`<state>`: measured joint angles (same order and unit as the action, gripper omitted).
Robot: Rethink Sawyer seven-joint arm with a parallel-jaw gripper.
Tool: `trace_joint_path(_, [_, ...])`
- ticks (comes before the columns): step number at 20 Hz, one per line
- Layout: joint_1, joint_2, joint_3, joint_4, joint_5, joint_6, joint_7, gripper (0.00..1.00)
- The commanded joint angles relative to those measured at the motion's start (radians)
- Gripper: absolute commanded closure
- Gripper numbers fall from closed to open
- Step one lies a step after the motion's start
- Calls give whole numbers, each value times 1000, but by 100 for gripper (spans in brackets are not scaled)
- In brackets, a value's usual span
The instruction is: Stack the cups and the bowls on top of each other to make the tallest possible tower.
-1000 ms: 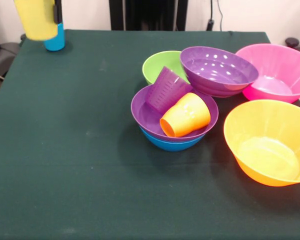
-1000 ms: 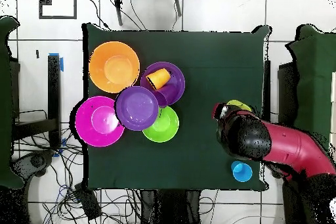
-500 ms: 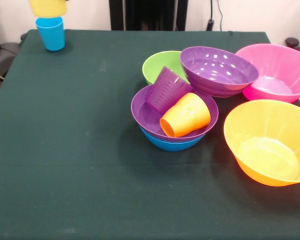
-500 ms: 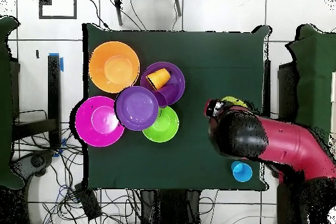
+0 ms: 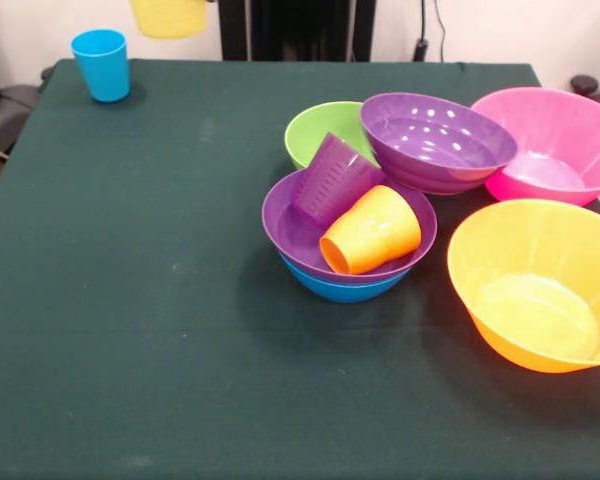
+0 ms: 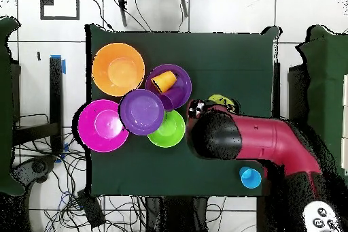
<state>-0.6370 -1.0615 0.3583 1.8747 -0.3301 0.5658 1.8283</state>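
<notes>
Hanging at the front view's top edge, the yellow cup [image 5: 168, 17] is clear of the counter [image 5: 130, 300]. The pincer clamps the cup, which hangs in mid-air. From overhead the arm [image 6: 251, 144] covers it, and only a sliver of yellow [image 6: 221, 99] shows at the arm's tip.

Well apart from the bowls, the blue cup [image 5: 102, 64] stands upright near the counter's corner.

The tower [image 5: 348, 240] is a blue bowl [image 5: 345, 288] with a purple bowl [image 5: 290, 232] nested in it. In that bowl lie the purple cup [image 5: 334, 178] and orange cup [image 5: 372, 230], both tipped over and touching.

Behind the tower sits the green bowl [image 5: 315, 130], with a second purple bowl [image 5: 435, 140] leaning on it. The pink bowl [image 5: 550, 140] and orange bowl [image 5: 535, 285] stand alongside.
</notes>
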Motion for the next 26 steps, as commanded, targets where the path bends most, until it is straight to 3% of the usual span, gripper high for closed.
trace_joint_path(1, [103,63,-109,15,-78,-44,198,100])
trace_joint_path(5, [237,157,-228,-48,-116,-101,322,100])
trace_joint_path(14, [410,318,-365,-184,-58,-152,426,100])
trace_joint_path(17, [482,377,-439,-280,-101,-118,454,100])
trace_joint_path(22, [547,415,-471,-356,-50,-30,468,100])
trace_joint_path(26, [583,438,-496,-387,-37,-31,461,100])
